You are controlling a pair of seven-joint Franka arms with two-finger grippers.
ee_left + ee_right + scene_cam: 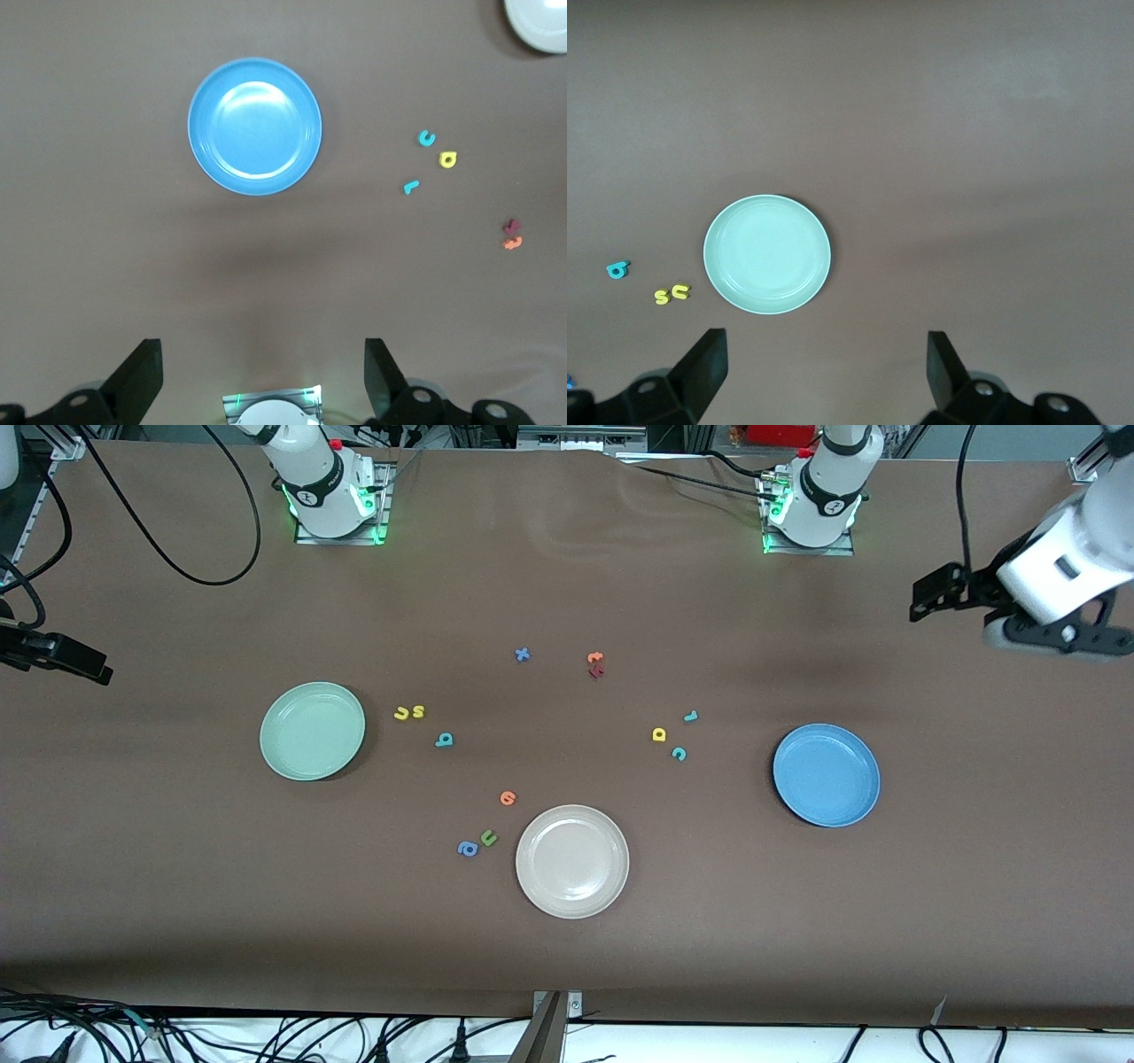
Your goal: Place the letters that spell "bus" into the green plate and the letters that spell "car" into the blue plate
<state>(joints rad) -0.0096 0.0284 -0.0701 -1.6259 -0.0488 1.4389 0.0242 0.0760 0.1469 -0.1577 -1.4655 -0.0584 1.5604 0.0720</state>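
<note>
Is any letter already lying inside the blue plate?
No, the blue plate holds nothing; the teal c, yellow a and teal r lie on the table beside it.

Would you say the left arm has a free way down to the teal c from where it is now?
Probably yes. The left gripper hangs open, high over the left arm's end of the table. The teal c lies flat on bare table beside the yellow a, apart from it, with nothing over it.
</note>
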